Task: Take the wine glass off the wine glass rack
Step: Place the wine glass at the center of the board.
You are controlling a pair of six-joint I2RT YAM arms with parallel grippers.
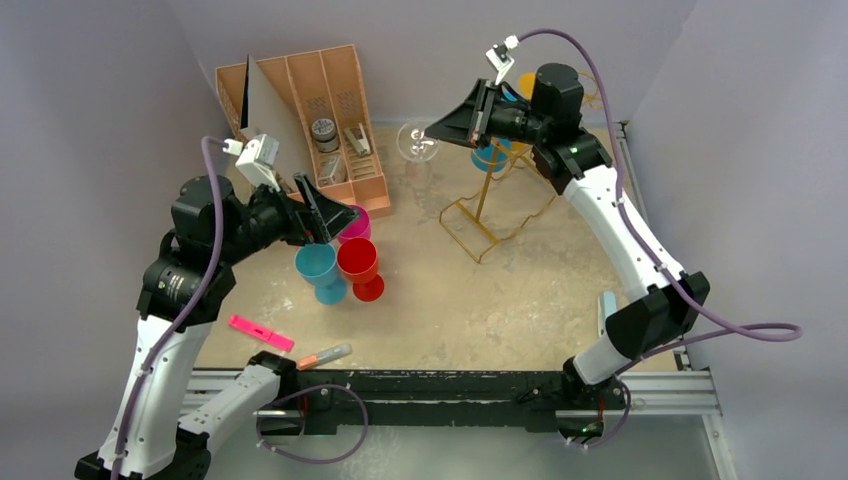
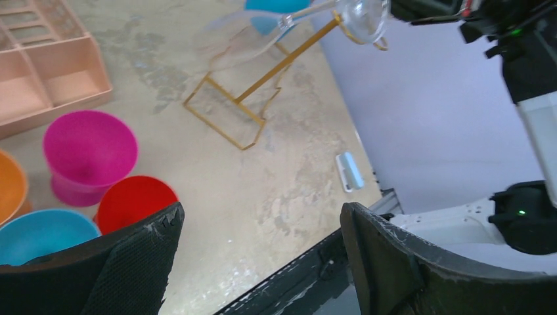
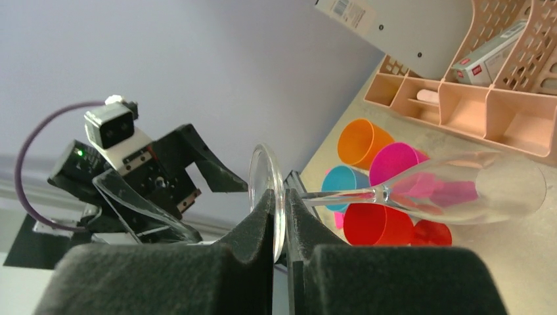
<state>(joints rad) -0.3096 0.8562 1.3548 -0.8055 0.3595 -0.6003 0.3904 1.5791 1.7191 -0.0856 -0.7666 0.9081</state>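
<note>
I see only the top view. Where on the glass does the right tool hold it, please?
Observer: The right wrist view shows the right tool shut on the rim of the foot of the glass. The stem points away from it.
Operator: Does the left tool carry anything?
Observer: No. In the left wrist view the left tool is open and empty.
Operator: I count three cups near it. Is this correct?
Observer: There are four. The left arm hides an orange cup from you, beside the pink cup.
</note>
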